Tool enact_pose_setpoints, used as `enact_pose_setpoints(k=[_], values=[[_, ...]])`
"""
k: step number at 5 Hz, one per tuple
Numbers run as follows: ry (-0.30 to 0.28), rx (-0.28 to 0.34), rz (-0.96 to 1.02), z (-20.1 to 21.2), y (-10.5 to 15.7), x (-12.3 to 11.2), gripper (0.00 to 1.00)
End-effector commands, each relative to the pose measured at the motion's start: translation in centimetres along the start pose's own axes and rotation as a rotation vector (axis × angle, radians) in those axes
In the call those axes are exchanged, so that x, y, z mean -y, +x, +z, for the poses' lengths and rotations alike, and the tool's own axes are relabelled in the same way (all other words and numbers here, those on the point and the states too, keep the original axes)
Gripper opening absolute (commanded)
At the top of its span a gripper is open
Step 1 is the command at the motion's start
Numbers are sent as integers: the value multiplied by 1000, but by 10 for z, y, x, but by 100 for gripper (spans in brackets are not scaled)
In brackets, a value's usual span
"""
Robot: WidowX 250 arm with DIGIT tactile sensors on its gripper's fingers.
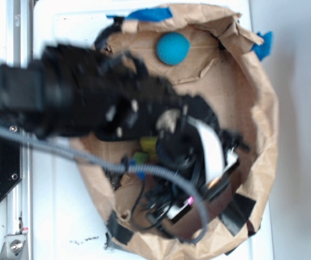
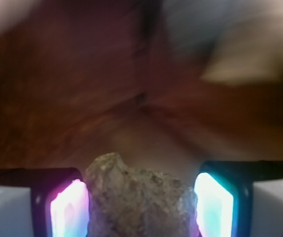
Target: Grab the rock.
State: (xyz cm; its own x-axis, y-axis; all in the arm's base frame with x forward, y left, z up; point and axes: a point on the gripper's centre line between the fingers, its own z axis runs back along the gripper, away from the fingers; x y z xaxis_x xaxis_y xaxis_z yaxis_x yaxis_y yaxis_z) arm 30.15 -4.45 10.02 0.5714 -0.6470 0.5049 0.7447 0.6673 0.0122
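Wrist view puts the rock (image 2: 140, 197) squarely between the two glowing pads (image 2: 70, 207) of the gripper (image 2: 140, 210), pale grey-brown and rough under the pad light, flanks touching each pad; already clamped. Blurred brown paper beyond, nothing sharper. Exterior view shows only the black arm, blurred, reaching from the left edge of the white bench (image 1: 302, 108) down into the crumpled brown paper bowl (image 1: 258, 92) that sits on it, gripper low near the bowl's middle and toward its near rim; rock itself hidden under the arm there. Teal ball (image 1: 173, 48) well apart, up by the far rim of the bowl; blue tape (image 1: 150, 14) on that far rim and black tape patches (image 1: 237, 214) at the near-right rim; yellow-green bit (image 1: 144, 149) just beside the wrist, too obscured to name. Judged step: moving the gripped rock. Best done by keeping the squeeze steady and even, the rock centred between the pads, and the pads on the broad flanks rather than the jutting top corner. Likely hazard: irregular faces letting the lump twist or squirt out, or paper pinched along with it.
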Motion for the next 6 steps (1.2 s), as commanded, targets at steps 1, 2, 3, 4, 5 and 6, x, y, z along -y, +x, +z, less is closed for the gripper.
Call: enact_pose_setpoints(k=[1,2,3,4,5,6], values=[[220,-255,456,104,14,3,0],[262,-251,513,137,10,22,0],[269,-290,572,152,3,33,0],[255,-308,644,152,-2,23,0],[261,-311,689,150,-4,18,0],[279,-311,687,148,-4,25,0]])
